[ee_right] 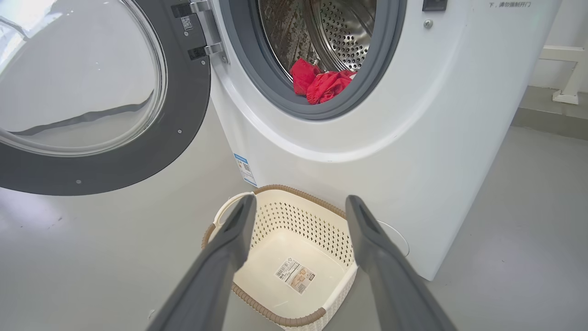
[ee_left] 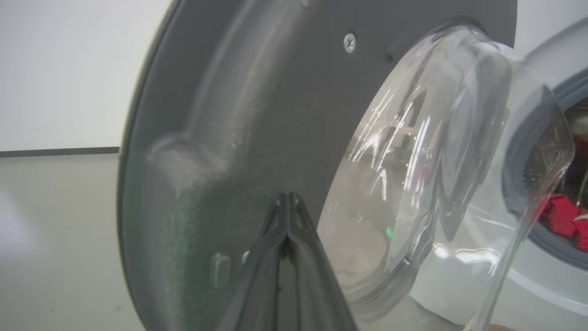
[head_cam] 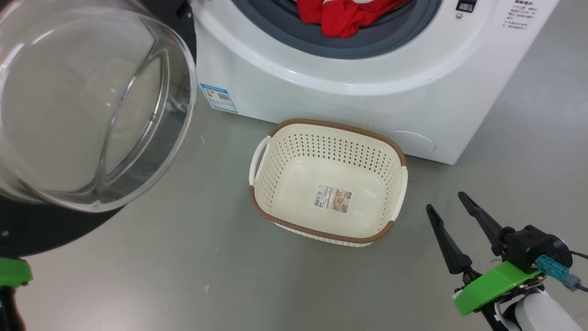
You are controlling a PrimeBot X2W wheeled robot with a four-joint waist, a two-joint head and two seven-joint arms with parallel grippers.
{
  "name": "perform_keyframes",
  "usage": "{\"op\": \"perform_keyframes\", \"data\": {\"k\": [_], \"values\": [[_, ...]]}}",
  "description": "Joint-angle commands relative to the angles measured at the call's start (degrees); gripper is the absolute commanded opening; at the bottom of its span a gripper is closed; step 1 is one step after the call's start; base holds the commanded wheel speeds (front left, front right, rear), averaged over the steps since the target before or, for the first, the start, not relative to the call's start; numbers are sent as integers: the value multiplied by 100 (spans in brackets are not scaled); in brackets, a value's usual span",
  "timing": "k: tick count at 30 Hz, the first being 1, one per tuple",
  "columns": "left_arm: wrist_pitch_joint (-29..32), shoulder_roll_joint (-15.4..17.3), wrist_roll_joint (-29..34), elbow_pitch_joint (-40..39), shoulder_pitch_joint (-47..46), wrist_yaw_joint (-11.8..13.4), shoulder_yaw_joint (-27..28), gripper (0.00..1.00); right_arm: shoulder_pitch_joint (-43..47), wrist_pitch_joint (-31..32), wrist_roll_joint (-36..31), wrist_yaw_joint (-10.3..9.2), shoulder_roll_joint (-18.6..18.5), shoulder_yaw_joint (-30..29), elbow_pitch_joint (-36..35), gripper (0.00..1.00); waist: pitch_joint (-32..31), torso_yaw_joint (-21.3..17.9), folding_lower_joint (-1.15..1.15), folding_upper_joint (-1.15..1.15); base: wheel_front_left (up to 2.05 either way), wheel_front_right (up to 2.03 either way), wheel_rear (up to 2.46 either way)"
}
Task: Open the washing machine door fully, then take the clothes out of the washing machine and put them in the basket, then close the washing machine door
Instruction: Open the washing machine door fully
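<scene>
The washing machine door [head_cam: 92,105] stands swung open at the left, its clear glass bowl facing me. My left gripper [ee_left: 288,197] is shut, its tips against the door's dark inner rim [ee_left: 220,115], nothing between them. Red clothes [head_cam: 342,16] lie at the front of the steel drum, over the grey rubber ring of the white washing machine [head_cam: 367,101]. The cream basket [head_cam: 340,126] stands on the floor before the machine with just a paper label inside. My right gripper [head_cam: 444,201] is open, to the right of the basket and, in its wrist view, above it [ee_right: 299,198].
A blue label sticker [head_cam: 219,97] marks the machine's lower left front. Grey floor [head_cam: 183,276] spreads around the basket. A white frame [ee_right: 567,69] stands behind the machine at the right. The open door [ee_right: 174,115] juts out over the floor to the left.
</scene>
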Motion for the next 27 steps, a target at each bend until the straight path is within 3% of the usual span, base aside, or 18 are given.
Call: {"op": "perform_keyframes", "data": {"k": [1,17,27], "values": [[-29,381,86,-57,-193,-13,266,0,-127,-37,-36,37,-82,119,-159,100,32,-6,0,0,0,0,0],[-29,781,443,828,-852,-100,758,0,-251,-37,-50,37,-137,170,-164,100,252,-120,0,0,0,0,0],[-29,753,531,888,-893,-119,884,0,-245,-37,-53,37,-103,145,-129,100,193,-149,0,0,0,0,0]]}}
